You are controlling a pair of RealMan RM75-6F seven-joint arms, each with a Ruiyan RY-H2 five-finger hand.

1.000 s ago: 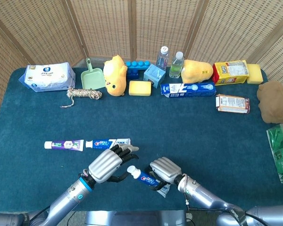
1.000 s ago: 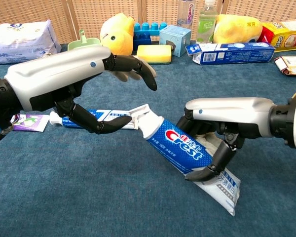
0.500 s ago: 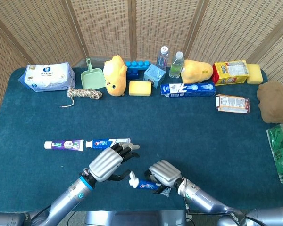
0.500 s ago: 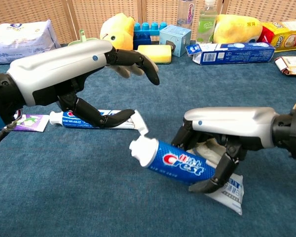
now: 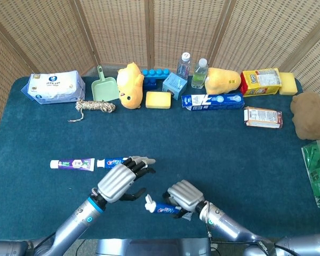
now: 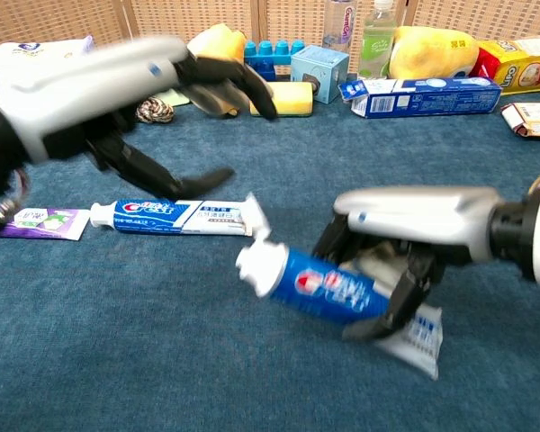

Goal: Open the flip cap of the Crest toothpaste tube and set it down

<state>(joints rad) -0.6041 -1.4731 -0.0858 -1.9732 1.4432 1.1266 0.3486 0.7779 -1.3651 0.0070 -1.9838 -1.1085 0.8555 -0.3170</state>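
The blue Crest toothpaste tube lies low over the blue cloth, its white flip cap hinged up at the left end. My right hand grips the tube around its middle; it shows in the head view as the right hand over the tube. My left hand hovers up and to the left of the cap with fingers spread and nothing in it, blurred by motion. From the head it is the left hand.
A second Crest tube and a purple tube lie on the cloth at the left. Along the far edge stand a tissue pack, dustpan, yellow plush, sponge, bottles and a toothpaste box.
The right hand has barely moved, and the cap still stands flipped up. The left hand has pulled away up and to the left.
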